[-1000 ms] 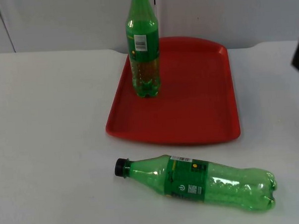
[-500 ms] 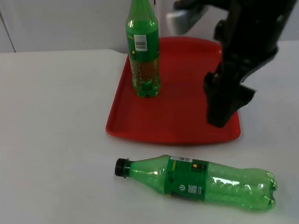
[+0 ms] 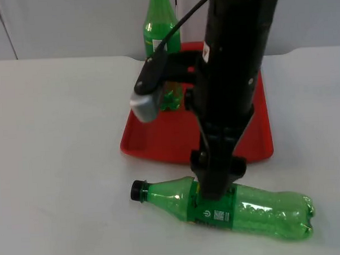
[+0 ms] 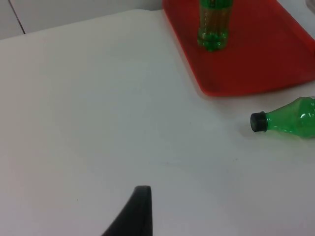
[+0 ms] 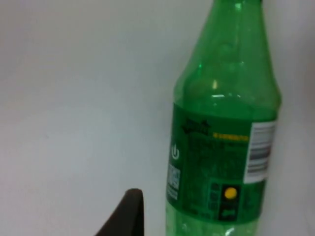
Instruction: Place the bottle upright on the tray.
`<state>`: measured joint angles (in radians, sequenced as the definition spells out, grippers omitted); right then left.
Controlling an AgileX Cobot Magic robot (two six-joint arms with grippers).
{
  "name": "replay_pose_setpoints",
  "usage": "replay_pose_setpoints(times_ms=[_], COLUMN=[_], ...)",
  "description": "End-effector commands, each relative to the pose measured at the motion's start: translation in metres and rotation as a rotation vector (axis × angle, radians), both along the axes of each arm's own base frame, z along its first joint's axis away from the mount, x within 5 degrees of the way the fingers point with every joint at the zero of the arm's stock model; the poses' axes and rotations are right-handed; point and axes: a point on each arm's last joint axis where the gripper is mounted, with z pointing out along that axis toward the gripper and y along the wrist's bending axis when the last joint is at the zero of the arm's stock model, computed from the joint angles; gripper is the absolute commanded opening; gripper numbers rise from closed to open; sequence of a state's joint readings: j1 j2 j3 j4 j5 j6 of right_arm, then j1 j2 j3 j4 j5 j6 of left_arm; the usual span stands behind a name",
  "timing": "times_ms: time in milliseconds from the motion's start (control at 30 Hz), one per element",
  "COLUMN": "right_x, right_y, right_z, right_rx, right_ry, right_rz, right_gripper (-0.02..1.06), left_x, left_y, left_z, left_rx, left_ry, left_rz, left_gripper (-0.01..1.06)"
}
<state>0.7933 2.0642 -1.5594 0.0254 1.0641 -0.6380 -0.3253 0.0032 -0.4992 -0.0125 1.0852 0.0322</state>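
Observation:
A green plastic bottle (image 3: 258, 209) with a black cap (image 3: 138, 190) lies on its side on the white table, in front of the red tray (image 3: 153, 140). Its cap points left. My right gripper (image 3: 213, 189) is down over the bottle's label, close to the neck end. Seen from the right wrist, the bottle (image 5: 224, 147) is very close. A second green bottle (image 3: 160, 23) stands upright at the tray's far left, partly hidden behind the right arm. My left gripper (image 4: 141, 216) waits over bare table left of the tray (image 4: 256, 64), from where the lying bottle's cap (image 4: 258, 121) shows.
The right arm (image 3: 235, 74) reaches across the tray and hides its middle. The grey partition wall (image 3: 69, 24) closes the table at the back. White table (image 3: 59, 166) stretches out to the left of the tray and the bottle.
The right arm has swung in from the right, crossed the tray and come down onto the lying bottle. Neither bottle has moved.

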Motion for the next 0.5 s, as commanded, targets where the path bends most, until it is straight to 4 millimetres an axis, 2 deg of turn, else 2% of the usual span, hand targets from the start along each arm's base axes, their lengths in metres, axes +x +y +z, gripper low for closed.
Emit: replay_pose_setpoints(times_ms=[0,467], right_x=[0.0,0.006], right_y=[0.005,0.013], right_z=[-0.003,-0.03], right_rx=[0.01,0.026], right_ry=[-0.011,-0.013], right_rz=[-0.002,-0.07], right_gripper=[1.05,1.05], left_x=[0.001,0.001], left_y=[0.0,0.0], left_z=[-0.001,-0.001], left_rx=[-0.003,-0.003], left_ry=[-0.008,-0.008], left_rz=[-0.004,-0.004], left_gripper=[1.05,1.05])
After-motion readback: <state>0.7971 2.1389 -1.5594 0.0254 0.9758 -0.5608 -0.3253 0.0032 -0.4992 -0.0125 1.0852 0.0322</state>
